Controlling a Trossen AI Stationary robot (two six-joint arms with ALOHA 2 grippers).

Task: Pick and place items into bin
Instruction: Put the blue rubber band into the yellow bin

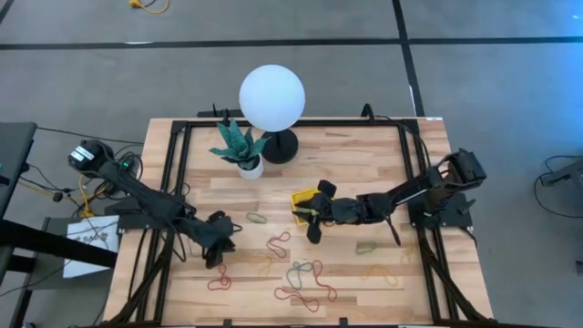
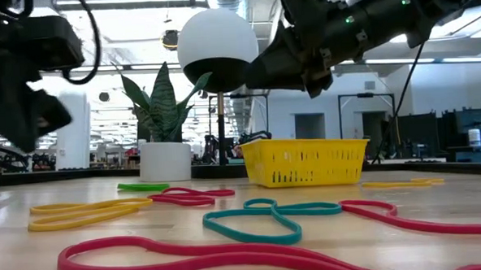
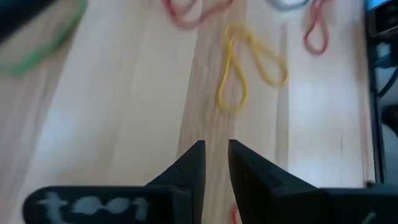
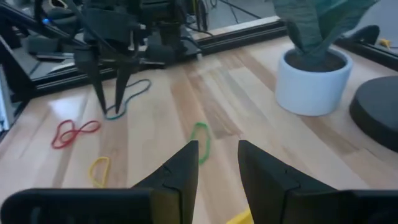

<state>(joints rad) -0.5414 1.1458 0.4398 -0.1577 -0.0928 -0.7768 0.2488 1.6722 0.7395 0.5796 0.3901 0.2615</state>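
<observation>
Several rubber-band items lie flat on the wooden table: a green one, a red one, a teal one, a yellow one. The yellow bin stands mid-table. My right gripper hovers open over the bin, nothing between its fingers. My left gripper hangs above bare wood at the table's left, its fingers a little apart and empty, short of the yellow band.
A white plant pot and a globe lamp stand at the far side behind the bin. More bands lie near the front edge and right of the bin. A black frame rims the table.
</observation>
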